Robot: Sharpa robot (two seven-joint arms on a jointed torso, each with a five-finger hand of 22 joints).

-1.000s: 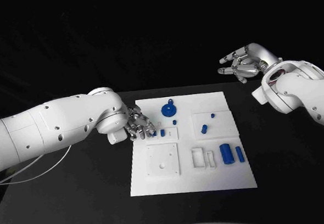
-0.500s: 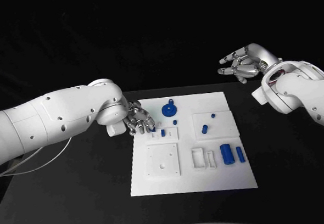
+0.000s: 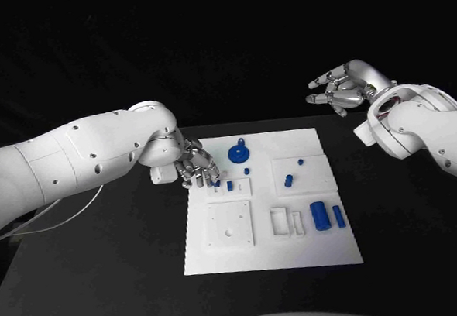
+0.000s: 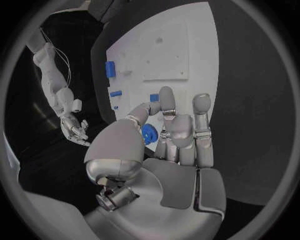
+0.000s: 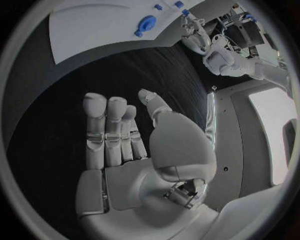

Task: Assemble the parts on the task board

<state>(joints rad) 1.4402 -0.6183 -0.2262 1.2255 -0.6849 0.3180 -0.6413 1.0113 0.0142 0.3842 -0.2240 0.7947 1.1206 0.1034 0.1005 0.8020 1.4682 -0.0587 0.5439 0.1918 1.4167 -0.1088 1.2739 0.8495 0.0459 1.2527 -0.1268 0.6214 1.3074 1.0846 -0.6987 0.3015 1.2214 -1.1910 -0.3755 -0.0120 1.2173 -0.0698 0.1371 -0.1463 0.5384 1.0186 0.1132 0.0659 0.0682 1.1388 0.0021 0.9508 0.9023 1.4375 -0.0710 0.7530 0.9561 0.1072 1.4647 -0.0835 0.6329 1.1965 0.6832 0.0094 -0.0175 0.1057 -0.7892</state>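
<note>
On the black worktop (image 3: 109, 282) lies the white rectangular task board (image 3: 272, 255), filling the centre of the head view. Its small blue plastic parts are scattered on it: a round blue disc with a small loop (image 3: 238, 154) near the upper middle of the board, a short blue peg (image 3: 288, 182) right of centre, and a larger blue cylinder (image 3: 319, 215) with a slimmer blue bar (image 3: 338, 219) just beside it at the lower right.

The robot's left hand (image 3: 195, 168) hangs over the board's upper left corner, left of the disc. In the left wrist view its fingers (image 4: 201, 131) are curled in, with what looks like a small blue block held at the tips; the disc shows blue just beyond the thumb, but contact cannot be made out. The right hand (image 3: 340, 91) is raised at the upper right of the head view, well apart from the board, its fingers loosely curled and seemingly empty.

The left hand appears to be lining up a held blue block with the slotted white plate. The risk from here is a poor approach: fingers coming down off-centre could nudge the disc or the small pieces near it along the smooth board, or push the board itself across the worktop, since nothing visibly pins it. A loose pinch on such small parts could also let one slip and roll.
</note>
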